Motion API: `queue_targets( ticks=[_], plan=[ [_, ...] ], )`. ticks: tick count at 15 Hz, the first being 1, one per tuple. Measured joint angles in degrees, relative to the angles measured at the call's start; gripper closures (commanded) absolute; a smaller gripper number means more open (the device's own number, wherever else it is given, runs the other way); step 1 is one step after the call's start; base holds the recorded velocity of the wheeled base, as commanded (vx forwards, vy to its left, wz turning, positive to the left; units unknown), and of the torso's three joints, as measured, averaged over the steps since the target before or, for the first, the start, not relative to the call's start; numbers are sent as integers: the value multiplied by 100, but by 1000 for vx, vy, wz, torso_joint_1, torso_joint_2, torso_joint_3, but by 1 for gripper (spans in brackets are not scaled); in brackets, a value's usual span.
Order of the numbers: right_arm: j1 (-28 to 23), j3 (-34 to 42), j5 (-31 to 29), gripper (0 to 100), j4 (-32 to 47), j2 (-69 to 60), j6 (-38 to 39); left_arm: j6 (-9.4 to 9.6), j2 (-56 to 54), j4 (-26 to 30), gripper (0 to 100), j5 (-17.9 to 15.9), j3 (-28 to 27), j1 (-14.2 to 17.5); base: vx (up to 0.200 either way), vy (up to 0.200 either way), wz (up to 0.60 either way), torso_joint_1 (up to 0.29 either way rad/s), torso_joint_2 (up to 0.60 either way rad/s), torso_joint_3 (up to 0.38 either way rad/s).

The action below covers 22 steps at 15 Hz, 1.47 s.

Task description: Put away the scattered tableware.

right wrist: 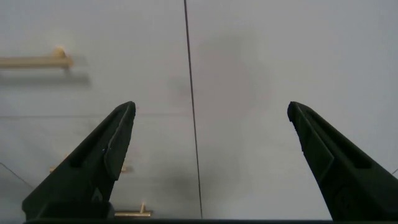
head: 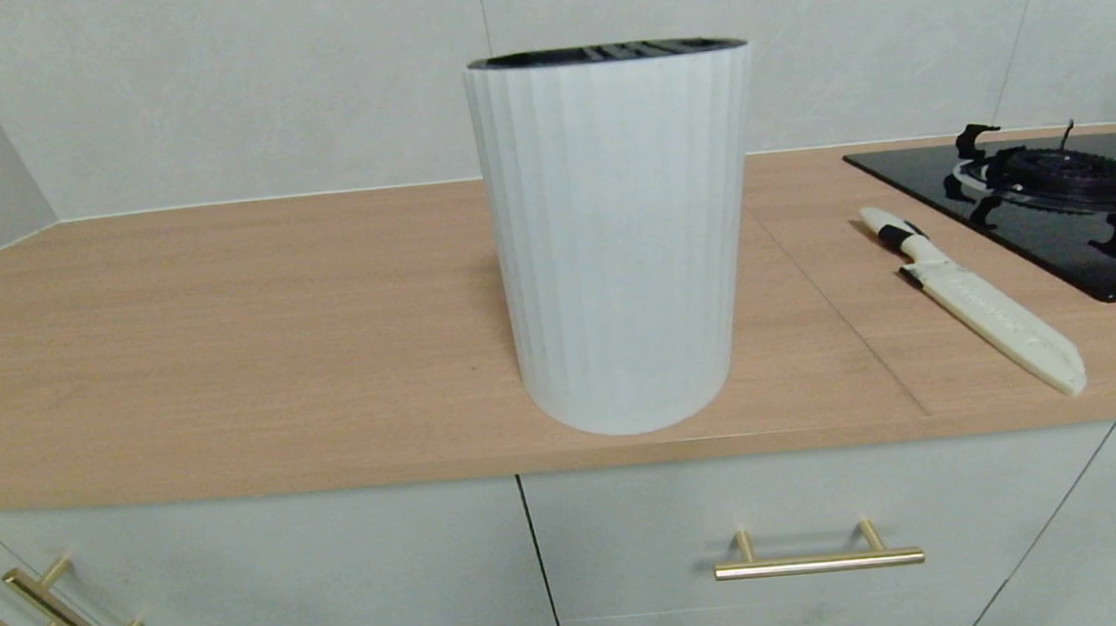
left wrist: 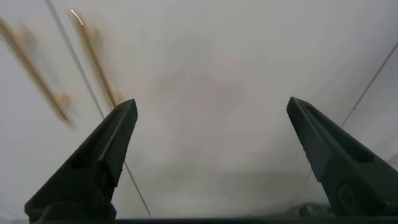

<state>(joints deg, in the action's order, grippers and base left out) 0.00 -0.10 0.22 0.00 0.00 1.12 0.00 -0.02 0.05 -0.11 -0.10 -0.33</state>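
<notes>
Left hand [left wrist: 210, 101] spread wide facing cabinet fronts [left wrist: 236, 56], right hand [right wrist: 210, 105] likewise, knife [head: 975, 303] near white holder [head: 612, 240]

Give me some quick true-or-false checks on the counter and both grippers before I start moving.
1. The knife lies flat on the countertop, apart from the white holder. True.
2. The white holder is tipped over. False: it stands upright.
3. The left gripper is open and empty. True.
4. The right gripper is shut on the knife. False: it is open and empty.
5. The gas burner is left of the holder. False: it is on the right, beyond the knife.
</notes>
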Motion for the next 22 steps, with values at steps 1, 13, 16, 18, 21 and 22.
queue_targets(
  ticks=[1, 13, 16, 18, 21, 22],
  plan=[
    [0, 0, 0, 0, 0, 0, 0, 0, 0, -10, 0, 1, 0, -2, 0, 0, 0, 173, -481, -290],
    [0, 0, 0, 0, 0, 0, 7, 0, 0, -2, 0, 1, 0, -2, 0, 0, 0, 194, -480, -291],
    [0, 0, 2, 0, 0, 0, 10, 0, 0, -5, 0, 1, 0, 0, 0, 0, 0, 229, -512, -286],
    [0, 0, 2, 0, 0, 0, 10, 0, 0, -5, 0, 1, 0, 0, 0, 0, 0, 234, -517, -290],
    [0, 0, 0, 0, 0, 0, 10, 0, 0, -2, 0, 1, 0, -2, 0, 0, 0, 253, -549, -299],
    [-2, 0, 0, 0, 0, 0, 11, 0, 0, -7, 0, 1, 0, -2, 0, 0, 0, 266, -569, -300]
  ],
)
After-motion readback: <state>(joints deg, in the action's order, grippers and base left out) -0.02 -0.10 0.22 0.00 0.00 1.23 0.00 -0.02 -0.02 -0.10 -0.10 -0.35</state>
